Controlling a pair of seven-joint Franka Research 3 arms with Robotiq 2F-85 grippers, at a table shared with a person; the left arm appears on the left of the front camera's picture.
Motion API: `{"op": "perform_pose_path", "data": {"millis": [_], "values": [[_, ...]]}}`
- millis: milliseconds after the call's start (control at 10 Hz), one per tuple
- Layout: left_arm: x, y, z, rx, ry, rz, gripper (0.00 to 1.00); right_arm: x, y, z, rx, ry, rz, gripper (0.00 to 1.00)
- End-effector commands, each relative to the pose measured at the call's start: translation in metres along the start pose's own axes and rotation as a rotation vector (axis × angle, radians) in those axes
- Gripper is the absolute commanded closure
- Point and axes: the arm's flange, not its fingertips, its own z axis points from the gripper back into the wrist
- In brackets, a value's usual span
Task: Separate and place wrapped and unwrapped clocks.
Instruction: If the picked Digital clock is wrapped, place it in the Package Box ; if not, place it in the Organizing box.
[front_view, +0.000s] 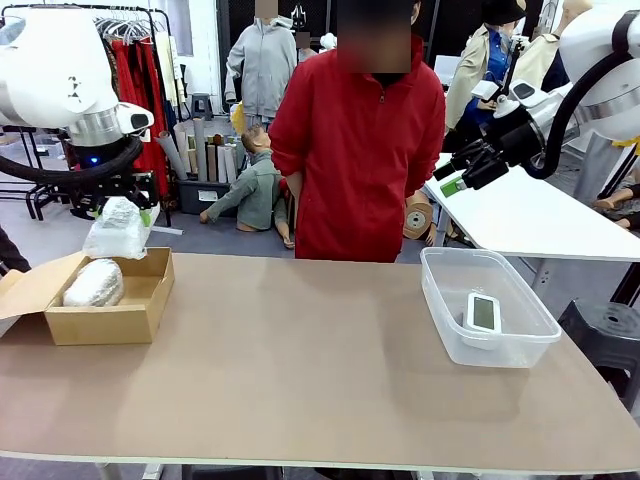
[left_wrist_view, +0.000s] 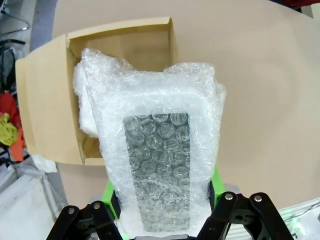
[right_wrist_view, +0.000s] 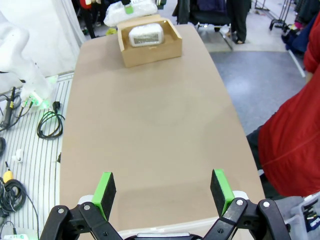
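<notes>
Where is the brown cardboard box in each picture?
Front view: the cardboard box sits at the table's left edge, one wrapped clock inside.
Left wrist view: upper left, the box lies partly behind the wrapped clock in the left gripper.
Right wrist view: top centre, the box at the table's far end.
Shared landmark: the tan table.

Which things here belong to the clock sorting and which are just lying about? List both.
Part of the job:
- wrapped clock held in the left pincer
- second wrapped clock in the cardboard box
- bare clock in the clear tub
- right pincer, open

Lying about:
- clothes rack
- cables on the floor
</notes>
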Motion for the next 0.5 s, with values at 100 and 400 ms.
{"op": "perform_pose_path", "data": {"millis": [100,400], "values": [[0.0,0.002,0.002,-0.001,0.001,0.004,1.0,0.001,0.003,0.0,-0.002,0.0,0.005,0.0],[0.013,-0.004,-0.003,0.026,0.045,-0.013,1.0,0.001,0.003,0.0,-0.002,0.0,0.005,0.0]]}}
